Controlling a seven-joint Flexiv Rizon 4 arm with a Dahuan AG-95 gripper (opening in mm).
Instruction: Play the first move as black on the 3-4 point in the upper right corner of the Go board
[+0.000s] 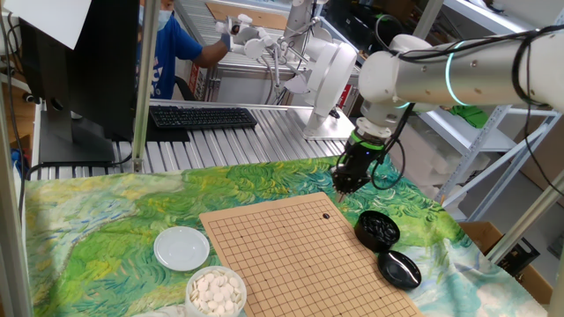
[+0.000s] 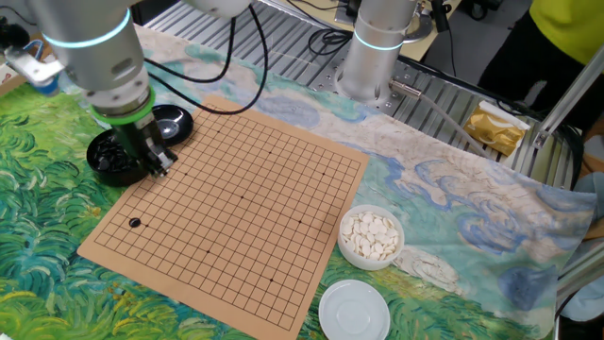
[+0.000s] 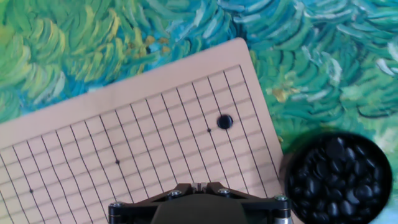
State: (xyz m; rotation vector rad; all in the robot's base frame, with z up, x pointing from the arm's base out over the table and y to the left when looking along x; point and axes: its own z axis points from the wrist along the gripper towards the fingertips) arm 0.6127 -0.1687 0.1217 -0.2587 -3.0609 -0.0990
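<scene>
No brand or readable writing was visible. The black stone [image 3: 225, 121] sat on a crossing near the Go board's [image 1: 291, 255] corner, beside a bowl of black stones [image 3: 337, 174]. The gripper [image 1: 346, 183] hovered above the board's edge, holding nothing; it was closed. A swirling green-blue cloth [image 1: 97, 220] covered the table in a workshop.
</scene>
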